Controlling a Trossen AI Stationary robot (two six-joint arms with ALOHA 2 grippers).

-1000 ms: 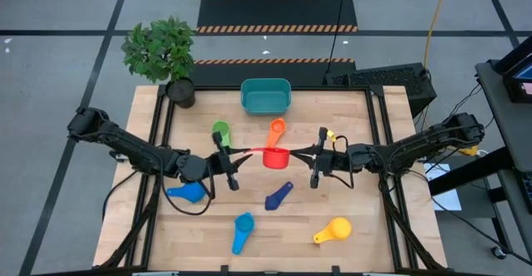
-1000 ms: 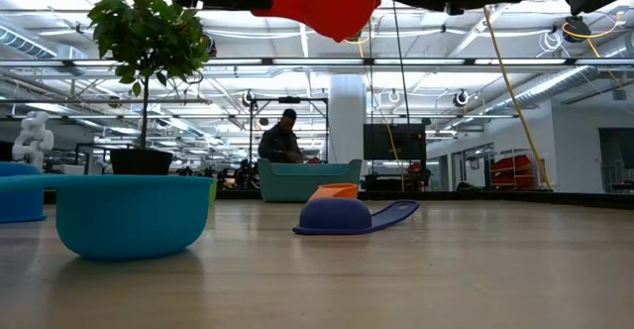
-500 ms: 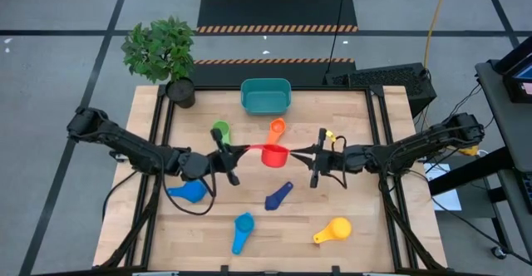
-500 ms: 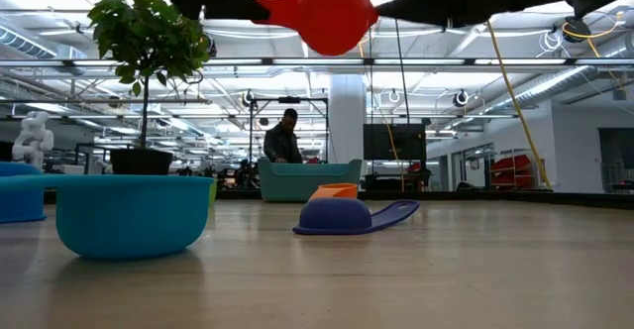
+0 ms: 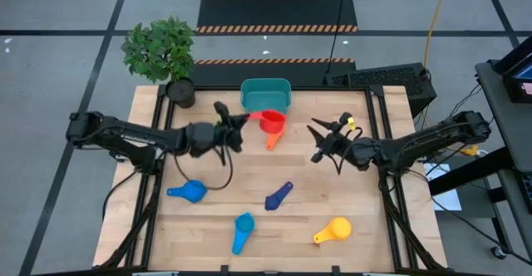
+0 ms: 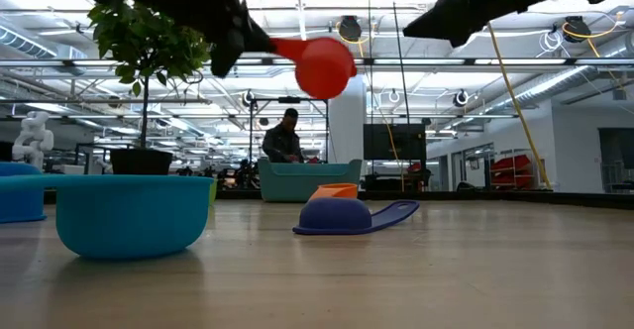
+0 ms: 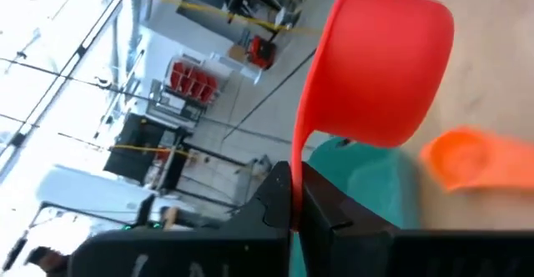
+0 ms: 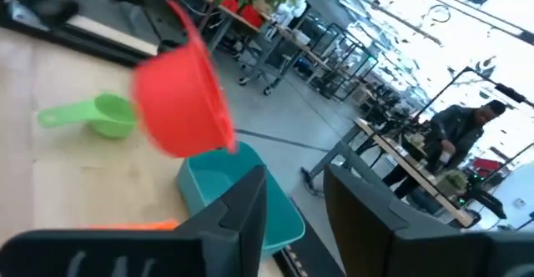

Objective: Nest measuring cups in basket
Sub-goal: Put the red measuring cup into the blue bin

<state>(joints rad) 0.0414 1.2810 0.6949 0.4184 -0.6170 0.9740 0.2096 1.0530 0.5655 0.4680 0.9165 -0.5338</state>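
My left gripper (image 5: 238,120) is shut on a red measuring cup (image 5: 271,122) and holds it in the air just in front of the teal basket (image 5: 266,96) at the table's far middle. An orange cup (image 5: 272,138) lies below it, and a green cup (image 8: 93,114) lies on the wood nearby. My right gripper (image 5: 317,140) stands open to the right of the red cup with nothing between its fingers. On the table lie two light blue cups (image 5: 188,191) (image 5: 241,229), a dark blue cup (image 5: 278,196) and a yellow cup (image 5: 332,229). My left gripper pinches the red cup's flat handle (image 7: 298,164) between its two fingers, at the handle's free end. The fingers reach roughly level from the table's left and run in line with the handle. The cup's bowl (image 6: 323,65) sticks out beyond the fingertips, lifted clear of the table.
A potted plant (image 5: 166,56) in a black pot stands at the far left corner, left of the basket. The wooden table (image 5: 366,201) has raised dark rails along its sides. A person stands in the room far behind the table.
My right gripper has let go of the red cup, opened and drawn back toward the table's right. My left gripper has shut on the handle, rolled, and swung toward the far edge. It has carried the cup from the table's middle to just in front of the basket.
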